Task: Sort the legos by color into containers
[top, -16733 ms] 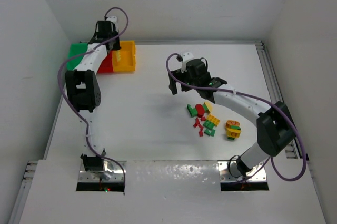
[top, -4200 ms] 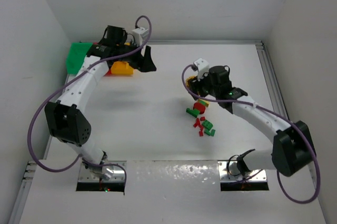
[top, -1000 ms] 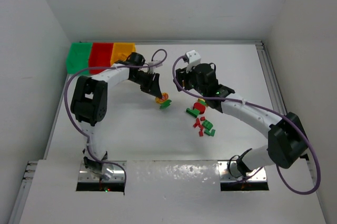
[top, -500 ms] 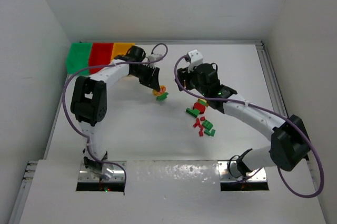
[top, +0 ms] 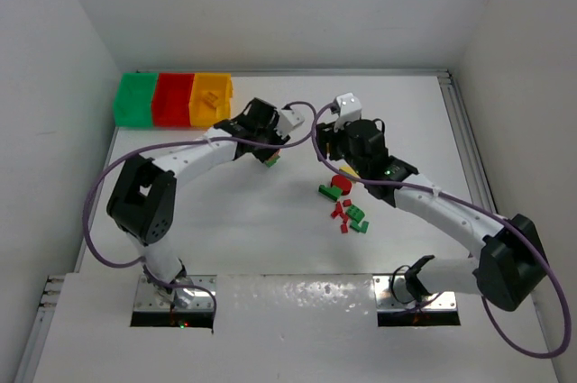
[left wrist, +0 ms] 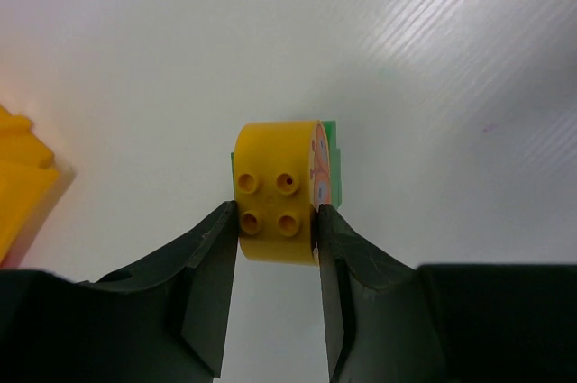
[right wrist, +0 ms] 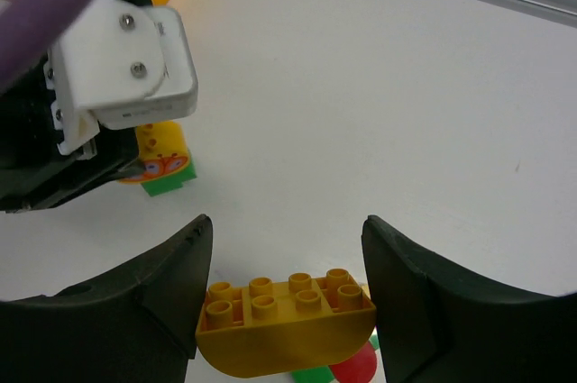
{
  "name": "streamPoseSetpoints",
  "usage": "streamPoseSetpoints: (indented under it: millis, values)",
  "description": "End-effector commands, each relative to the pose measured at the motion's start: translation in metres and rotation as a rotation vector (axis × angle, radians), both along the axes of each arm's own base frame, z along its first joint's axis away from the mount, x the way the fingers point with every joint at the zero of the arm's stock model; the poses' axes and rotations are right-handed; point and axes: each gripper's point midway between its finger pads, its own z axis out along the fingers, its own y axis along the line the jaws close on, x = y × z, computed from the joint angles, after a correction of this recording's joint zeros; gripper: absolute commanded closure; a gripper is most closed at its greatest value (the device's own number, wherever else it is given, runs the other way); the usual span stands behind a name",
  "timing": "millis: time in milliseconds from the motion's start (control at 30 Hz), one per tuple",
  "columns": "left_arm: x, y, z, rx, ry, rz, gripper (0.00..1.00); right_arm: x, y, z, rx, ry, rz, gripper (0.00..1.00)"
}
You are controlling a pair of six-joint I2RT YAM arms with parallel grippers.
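**Both arms loaded over mid-desk, bins far left**

Left jaws: closed on a yellow round-topped brick (left wrist: 278, 214), one finger on each flank, four studs facing the wrist camera. A printed orange face shows on its right side. A green piece (left wrist: 330, 162) sits tight behind it, apparently attached. The pair is clear of the desk (top: 225, 221).

Right jaws: about half spread and gripping a yellow eight-stud brick (right wrist: 284, 322) with a curved underside, held end to end between the fingers. A red rounded piece (right wrist: 357, 367) and a bit of green show just under it.

From above, the two wrists sit close together near the middle of the desk, left arm reaching in from the left, right arm from the right.

Loose legos (top: 347, 210): a small cluster of red and green pieces, just near of the right jaws.

Containers: joined in a row at the far left corner, green bin (top: 133, 113) leftmost, red bin (top: 171, 114) in the middle, yellow bin (top: 211, 116) nearest the arms. Yellow pieces lie in the yellow bin
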Motion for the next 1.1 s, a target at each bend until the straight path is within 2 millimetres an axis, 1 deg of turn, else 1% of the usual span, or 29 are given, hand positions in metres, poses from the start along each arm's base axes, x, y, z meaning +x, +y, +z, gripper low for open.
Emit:
streamPoseSetpoints:
  millis: [0, 67, 133, 200, 233, 267, 367, 433, 500, 533, 633, 667, 733, 767, 800, 833, 900, 933, 967, 1000, 1033, 1067]
  values:
    - [0.017, 0.014, -0.004, 0.04, -0.093, 0.087, 1.0, 0.002, -0.007, 0.021, 0.045, -0.066, -0.036, 1.0]
    - [0.017, 0.012, -0.008, 0.045, -0.106, 0.091, 1.0, -0.001, -0.008, 0.022, 0.047, -0.07, -0.034, 1.0]
    - [0.011, 0.007, -0.018, 0.052, -0.088, 0.075, 1.0, -0.001, -0.01, 0.021, 0.044, -0.065, -0.036, 1.0]
    - [0.006, 0.003, -0.026, 0.046, -0.067, 0.061, 0.95, -0.002, -0.01, 0.02, 0.041, -0.061, -0.034, 1.0]
    - [0.004, 0.001, -0.028, 0.04, -0.06, 0.058, 0.91, -0.002, -0.01, 0.019, 0.04, -0.059, -0.038, 1.0]
    - [0.003, 0.0, -0.029, 0.033, -0.052, 0.055, 0.83, -0.002, -0.01, 0.019, 0.043, -0.057, -0.039, 1.0]
    - [-0.001, -0.003, -0.032, 0.006, -0.031, 0.063, 0.69, -0.003, -0.009, 0.018, 0.044, -0.053, -0.035, 1.0]
    - [-0.004, -0.006, -0.03, -0.011, -0.02, 0.059, 0.66, -0.003, -0.01, 0.018, 0.045, -0.052, -0.037, 1.0]
    - [-0.004, -0.009, -0.026, -0.026, -0.017, 0.056, 0.6, -0.003, -0.009, 0.018, 0.048, -0.05, -0.035, 1.0]
    - [-0.004, -0.009, -0.024, -0.031, -0.016, 0.058, 0.55, -0.002, -0.009, 0.017, 0.048, -0.048, -0.037, 1.0]
    - [-0.004, -0.01, -0.022, -0.035, -0.012, 0.059, 0.48, -0.002, -0.009, 0.017, 0.049, -0.045, -0.036, 1.0]
    - [-0.002, -0.011, -0.02, -0.039, -0.015, 0.06, 0.42, -0.002, -0.008, 0.017, 0.05, -0.046, -0.036, 1.0]
    - [-0.002, -0.013, -0.018, -0.042, -0.011, 0.059, 0.37, -0.002, -0.008, 0.018, 0.053, -0.045, -0.039, 1.0]
    - [0.0, -0.015, -0.015, -0.049, -0.015, 0.056, 0.32, -0.002, -0.008, 0.018, 0.051, -0.044, -0.039, 1.0]
    - [0.0, -0.016, -0.014, -0.052, -0.011, 0.052, 0.29, -0.002, -0.008, 0.017, 0.05, -0.043, -0.039, 1.0]
    - [-0.001, -0.016, -0.012, -0.051, -0.006, 0.052, 0.28, -0.003, -0.009, 0.017, 0.05, -0.042, -0.042, 1.0]
    - [0.003, -0.02, -0.001, -0.069, -0.017, 0.05, 0.28, -0.002, -0.01, 0.019, 0.055, -0.038, -0.049, 1.0]
    - [0.005, -0.023, 0.009, -0.08, -0.022, 0.05, 0.28, -0.002, -0.012, 0.017, 0.053, -0.03, -0.063, 1.0]
    - [0.005, -0.027, 0.014, -0.1, -0.014, 0.05, 0.28, -0.001, -0.011, 0.022, 0.061, -0.032, -0.069, 1.0]
    - [0.002, -0.028, 0.018, -0.105, 0.002, 0.047, 0.28, 0.0, -0.012, 0.023, 0.064, -0.025, -0.078, 1.0]
    - [0.006, -0.036, 0.033, -0.141, -0.007, 0.034, 0.28, 0.001, -0.013, 0.026, 0.06, -0.018, -0.09, 1.0]
    - [0.003, -0.044, 0.042, -0.18, 0.007, 0.017, 0.28, 0.002, -0.014, 0.028, 0.066, -0.013, -0.1, 1.0]
